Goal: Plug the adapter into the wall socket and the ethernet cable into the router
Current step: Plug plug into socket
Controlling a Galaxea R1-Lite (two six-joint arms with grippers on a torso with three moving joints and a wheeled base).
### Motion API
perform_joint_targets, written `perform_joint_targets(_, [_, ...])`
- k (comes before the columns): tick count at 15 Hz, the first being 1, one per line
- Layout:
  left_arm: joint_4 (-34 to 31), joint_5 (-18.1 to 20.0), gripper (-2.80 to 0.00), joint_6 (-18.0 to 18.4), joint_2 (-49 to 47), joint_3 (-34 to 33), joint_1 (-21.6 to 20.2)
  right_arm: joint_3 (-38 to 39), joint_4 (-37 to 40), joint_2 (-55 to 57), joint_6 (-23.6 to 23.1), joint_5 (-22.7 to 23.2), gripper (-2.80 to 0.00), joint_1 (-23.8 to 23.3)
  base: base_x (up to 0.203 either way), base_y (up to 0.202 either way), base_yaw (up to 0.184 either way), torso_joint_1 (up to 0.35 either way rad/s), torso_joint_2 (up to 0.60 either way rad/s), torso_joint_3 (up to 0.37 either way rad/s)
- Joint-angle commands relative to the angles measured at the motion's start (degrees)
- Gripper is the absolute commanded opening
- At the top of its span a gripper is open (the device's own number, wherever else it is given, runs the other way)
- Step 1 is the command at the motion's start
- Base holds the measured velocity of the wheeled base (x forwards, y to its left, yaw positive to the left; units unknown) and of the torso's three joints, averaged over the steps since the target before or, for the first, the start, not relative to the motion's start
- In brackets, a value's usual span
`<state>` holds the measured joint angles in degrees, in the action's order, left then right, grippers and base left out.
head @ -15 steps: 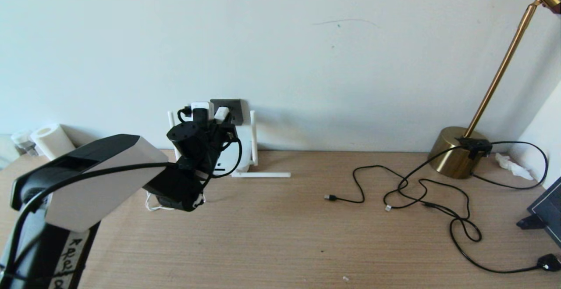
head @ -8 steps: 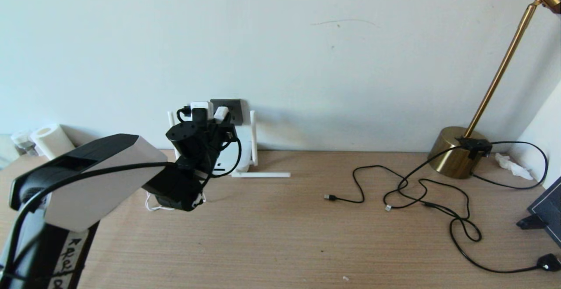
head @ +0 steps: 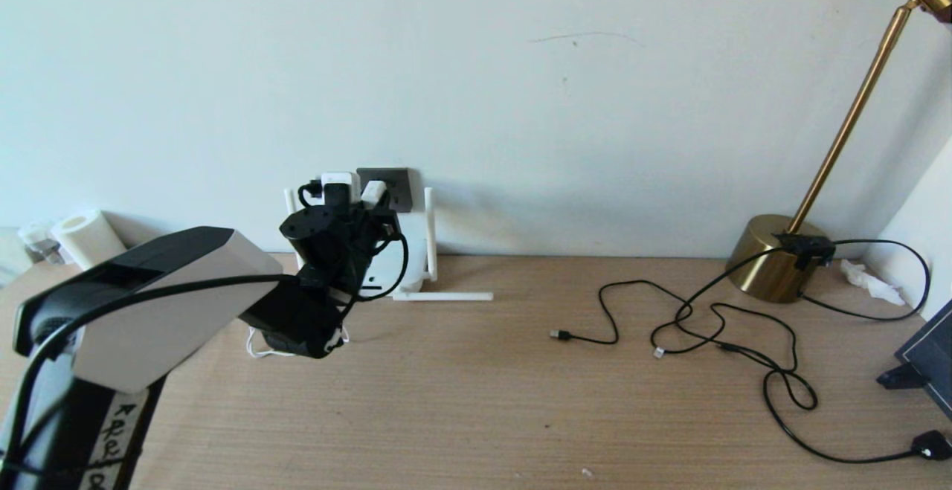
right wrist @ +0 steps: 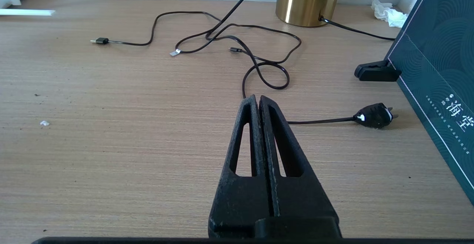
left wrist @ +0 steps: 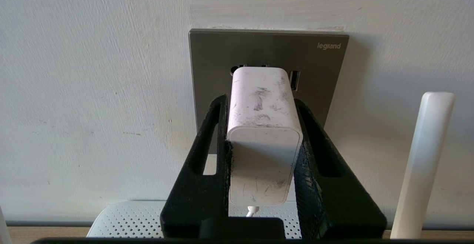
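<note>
Almost nothing has moved: our left gripper (left wrist: 262, 125) stays clamped on the adapter (left wrist: 263, 133), its front against the wall socket (left wrist: 268, 57); our right gripper (right wrist: 258, 101) rests closed, empty.

The setting is a domestic or home-office desk placed against a wall. Evidence: a light wood-grain desk (head: 476, 401) butts against a plain painted wall (head: 520, 88) that carries scuff marks and a dark grey Legrand wall socket (left wrist: 314, 62) mounted just above desk level. A brass table lamp (head: 777, 256) with a slanted stem stands at the back right corner, its black cord (head: 751, 356) looping loosely over the desk. A white router (left wrist: 126, 218) with stick antennas sits below the socket. A roll of paper (head: 82, 237) lies at the far left, a crumpled tissue (right wrist: 385, 12) beside the lamp, and a dark teal printed box (right wrist: 437, 84) at the right edge
</note>
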<state>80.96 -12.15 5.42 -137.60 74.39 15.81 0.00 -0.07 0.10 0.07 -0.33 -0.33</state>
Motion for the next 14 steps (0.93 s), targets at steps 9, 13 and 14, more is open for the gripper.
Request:
perform_joint_targets(9, [0.4,-0.1,-2.8,0.0,-0.3,0.1,-0.2,0.0,0.0,0.0,0.0,0.0,-2.8,0.0,0.0,0.0,0.0,0.0,0.0,0.0])
perform_joint_targets(13, [0.4,-0.1,-2.8,0.0,-0.3,0.1,-0.2,0.0,0.0,0.0,0.0,0.0,-2.8,0.0,0.0,0.0,0.0,0.0,0.0,0.0])
perform_joint_targets(14, [0.4,-0.1,-2.8,0.0,-0.4,0.1,-0.2,0.0,0.0,0.0,0.0,0.0,-2.8,0.0,0.0,0.0,0.0,0.0,0.0,0.0])
